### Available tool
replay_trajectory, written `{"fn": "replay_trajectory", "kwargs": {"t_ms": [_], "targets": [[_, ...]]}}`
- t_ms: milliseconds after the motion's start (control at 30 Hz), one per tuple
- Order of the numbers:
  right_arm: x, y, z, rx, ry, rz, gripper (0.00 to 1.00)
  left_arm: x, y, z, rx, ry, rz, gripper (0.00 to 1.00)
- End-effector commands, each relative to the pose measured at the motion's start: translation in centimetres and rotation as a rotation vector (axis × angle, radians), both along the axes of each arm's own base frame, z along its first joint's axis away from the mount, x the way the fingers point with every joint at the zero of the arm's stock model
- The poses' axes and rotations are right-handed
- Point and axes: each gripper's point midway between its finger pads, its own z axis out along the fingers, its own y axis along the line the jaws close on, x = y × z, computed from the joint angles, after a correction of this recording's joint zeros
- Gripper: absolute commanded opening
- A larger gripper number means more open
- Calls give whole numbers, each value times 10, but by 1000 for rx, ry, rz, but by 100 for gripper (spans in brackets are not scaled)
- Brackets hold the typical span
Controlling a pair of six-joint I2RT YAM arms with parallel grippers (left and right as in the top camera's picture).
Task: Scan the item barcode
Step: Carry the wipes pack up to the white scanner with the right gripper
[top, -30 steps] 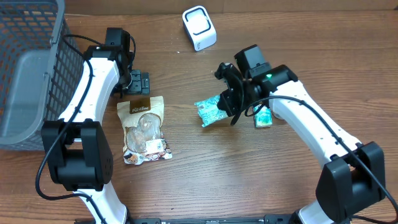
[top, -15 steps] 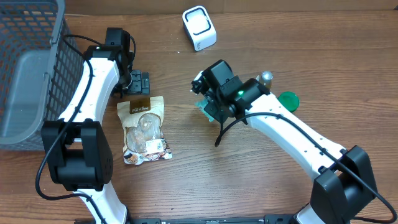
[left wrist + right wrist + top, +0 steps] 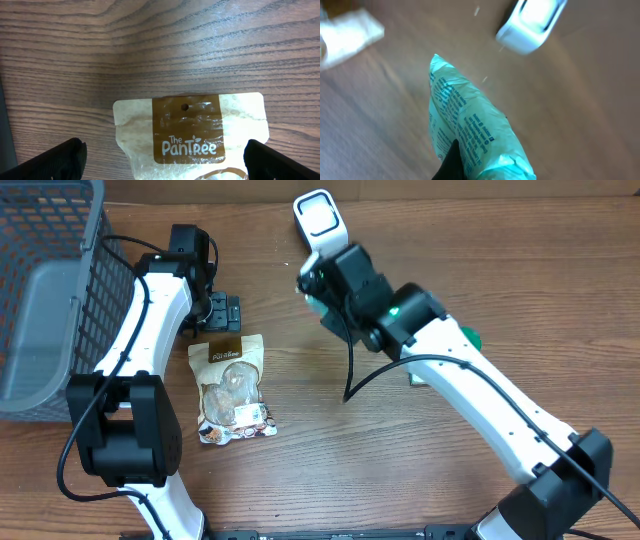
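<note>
My right gripper (image 3: pixel 320 288) is shut on a teal printed packet (image 3: pixel 470 135), held up off the table. One dark finger (image 3: pixel 452 160) shows against the packet's left side. The white scanner (image 3: pixel 318 220) stands at the back of the table, just beyond the packet, and appears blurred as the scanner (image 3: pixel 532 25) in the right wrist view. My left gripper (image 3: pixel 222 313) hangs open over the top edge of a brown-labelled PanTree pouch (image 3: pixel 190 135), its fingertips (image 3: pixel 55 162) wide apart on either side. The pouch (image 3: pixel 232 388) lies flat on the table.
A grey wire basket (image 3: pixel 40 280) stands at the left edge. A green round thing (image 3: pixel 467 338) peeks out behind my right arm, and a small teal item (image 3: pixel 415 378) lies under it.
My right arm has swung the teal packet from the table's middle up and left, close to the scanner. The left arm and the pouch have not moved.
</note>
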Motion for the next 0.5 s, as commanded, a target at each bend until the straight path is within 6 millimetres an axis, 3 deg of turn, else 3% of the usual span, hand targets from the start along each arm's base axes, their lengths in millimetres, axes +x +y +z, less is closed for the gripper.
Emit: {"fn": "replay_trajectory", "kwargs": {"t_ms": [0,300,467], "targets": [[11,-1,39,43,-89,-13,3,4,3,11,11,-31,-16,100],[35,6,39,29,-158,27,4,4,3,11,11,-31,-16,100],[48,9,25,7,-158,37,4,4,3,11,12,-31,-16,100]]}}
